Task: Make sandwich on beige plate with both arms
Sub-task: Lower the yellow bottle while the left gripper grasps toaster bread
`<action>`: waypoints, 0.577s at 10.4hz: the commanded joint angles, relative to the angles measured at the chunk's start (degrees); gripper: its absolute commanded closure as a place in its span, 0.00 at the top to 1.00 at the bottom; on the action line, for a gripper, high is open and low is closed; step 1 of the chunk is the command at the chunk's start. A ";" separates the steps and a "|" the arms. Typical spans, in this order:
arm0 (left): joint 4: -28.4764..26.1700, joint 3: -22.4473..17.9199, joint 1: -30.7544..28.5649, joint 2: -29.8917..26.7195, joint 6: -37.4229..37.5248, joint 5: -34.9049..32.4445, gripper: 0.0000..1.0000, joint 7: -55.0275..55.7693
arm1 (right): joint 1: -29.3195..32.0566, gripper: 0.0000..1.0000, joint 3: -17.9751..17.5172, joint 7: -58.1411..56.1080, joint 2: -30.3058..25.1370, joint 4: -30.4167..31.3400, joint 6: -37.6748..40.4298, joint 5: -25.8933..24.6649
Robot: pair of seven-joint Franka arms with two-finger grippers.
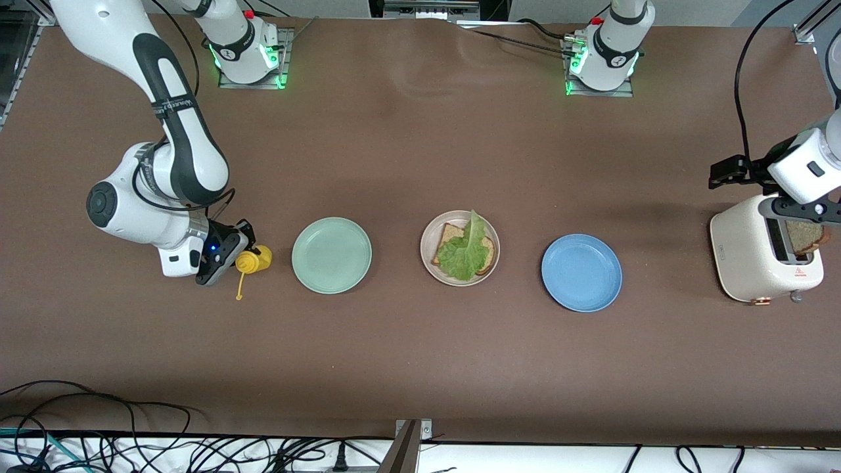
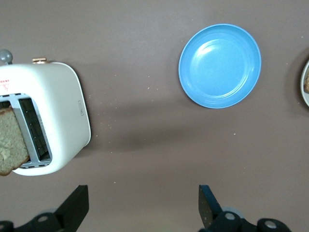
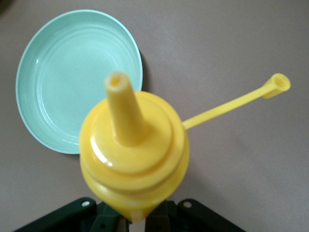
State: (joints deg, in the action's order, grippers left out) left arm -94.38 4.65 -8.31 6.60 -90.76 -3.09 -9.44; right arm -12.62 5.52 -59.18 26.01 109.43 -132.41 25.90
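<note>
Brown tabletop, front view: the beige plate point(image 1: 460, 248) sits between a mint-green plate point(image 1: 332, 255) and a blue plate point(image 1: 581, 272), bearing one bread slice point(image 1: 452, 238) under a lettuce leaf point(image 1: 468, 251). The second slice point(image 1: 805, 236) stands in the toaster point(image 1: 762, 256); a clean lift likely means descending squarely and pinching its flat faces. Left wrist view: the left gripper point(image 2: 144, 205) hangs spread wide beside the toaster. Right wrist view: the right gripper point(image 3: 130, 215) clamps a yellow squeeze bottle point(image 3: 133, 150), cap point(image 3: 276, 84) dangling open.
</note>
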 commanded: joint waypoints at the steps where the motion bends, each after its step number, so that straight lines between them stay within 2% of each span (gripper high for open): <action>1: 1.73 0.28 -3.97 0.87 0.24 0.46 1.00 -0.83 | 1.29 0.00 -1.04 -1.99 0.53 0.08 -0.83 1.52; 6: 1.65 0.28 -15.76 6.74 -8.53 -1.47 1.00 -9.52 | 1.46 0.00 -1.04 -2.17 2.03 -0.01 -2.06 1.52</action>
State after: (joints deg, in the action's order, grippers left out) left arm -94.17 4.35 -22.03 10.58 -97.31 -3.36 -15.74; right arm -12.11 5.43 -59.75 27.86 109.42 -133.59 25.99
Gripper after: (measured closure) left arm 0.000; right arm 0.885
